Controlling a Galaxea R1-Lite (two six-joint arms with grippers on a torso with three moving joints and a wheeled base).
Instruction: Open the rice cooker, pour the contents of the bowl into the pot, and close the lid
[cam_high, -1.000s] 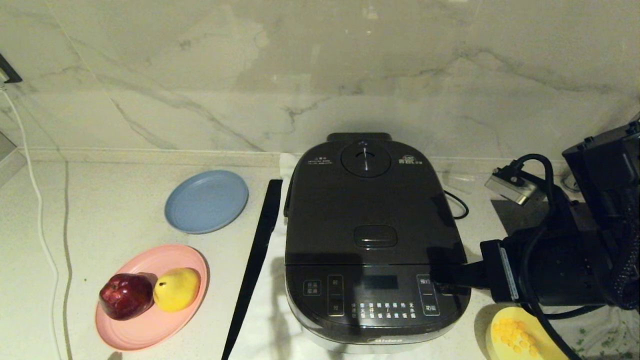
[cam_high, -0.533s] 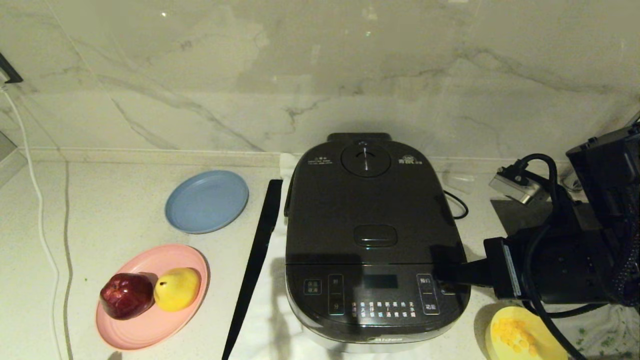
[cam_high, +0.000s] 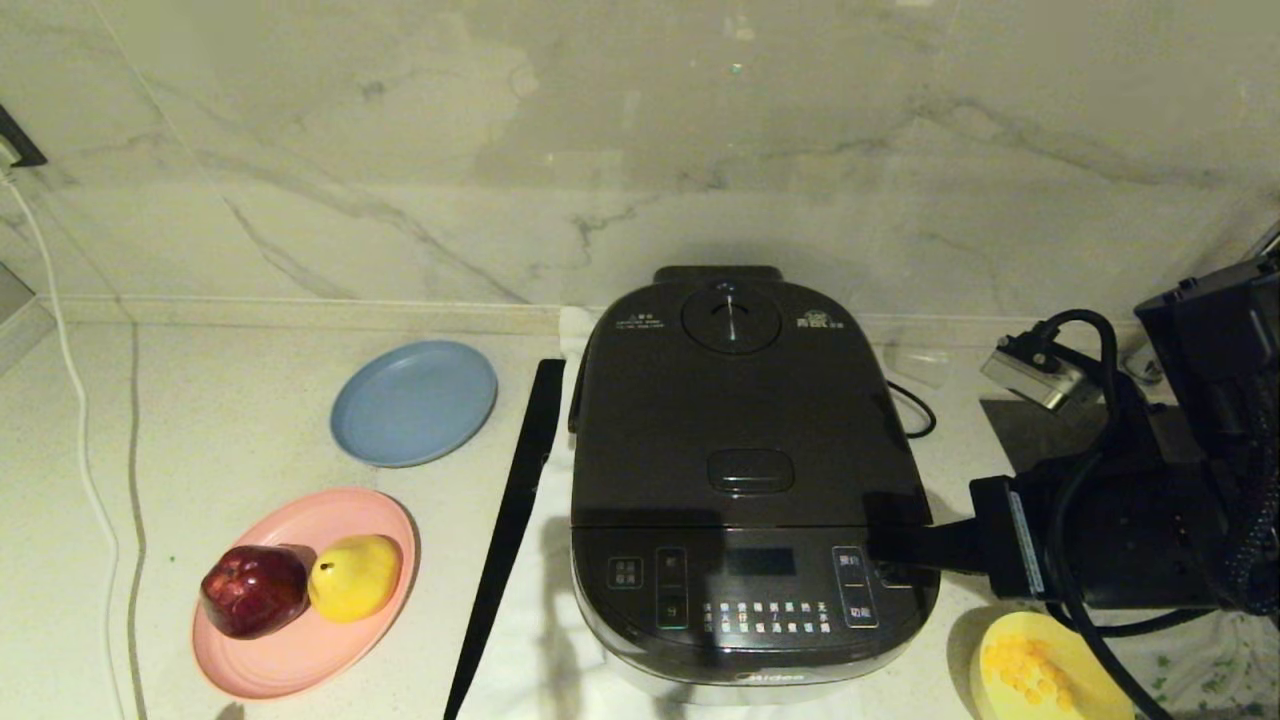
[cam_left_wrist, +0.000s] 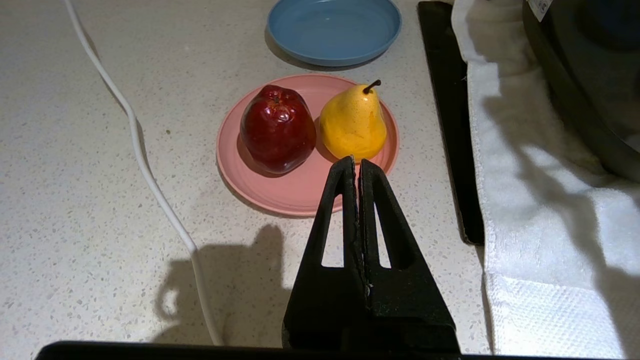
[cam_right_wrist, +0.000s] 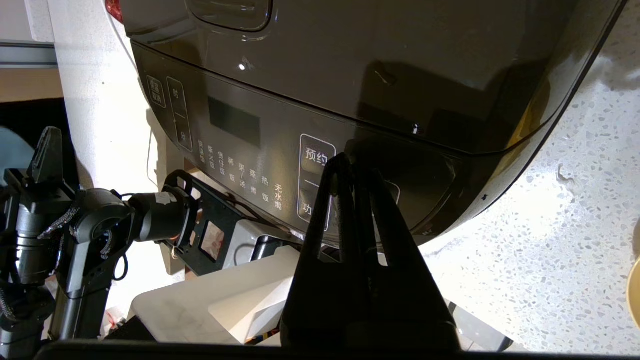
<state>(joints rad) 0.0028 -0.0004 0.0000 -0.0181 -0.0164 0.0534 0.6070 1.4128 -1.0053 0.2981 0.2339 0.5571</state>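
Observation:
The dark rice cooker (cam_high: 750, 480) stands mid-counter with its lid (cam_high: 735, 400) down, so the pot is hidden. The oval release button (cam_high: 750, 470) sits at the lid's front edge. My right gripper (cam_high: 878, 548) is shut and empty, its tip over the right end of the touch panel (cam_right_wrist: 240, 145), beside the lit labels. In the right wrist view the right gripper (cam_right_wrist: 352, 161) almost touches the cooker's front. The pale yellow bowl (cam_high: 1090, 690) with the yellow kernels (cam_high: 1025, 665) rests at the front right, under my right arm. My left gripper (cam_left_wrist: 356, 162) is shut, hovering near the pink plate.
A pink plate (cam_high: 330, 640) holds a red apple (cam_high: 252, 590) and a yellow pear (cam_high: 352, 577); a blue plate (cam_high: 413, 402) lies behind it. A black bar (cam_high: 510, 530) and a white towel (cam_left_wrist: 525, 175) lie left of the cooker. A white cable (cam_high: 70, 400) runs along the left.
My right arm has drifted slightly to the right, its fingertips still over the panel's right end. Nothing else has moved.

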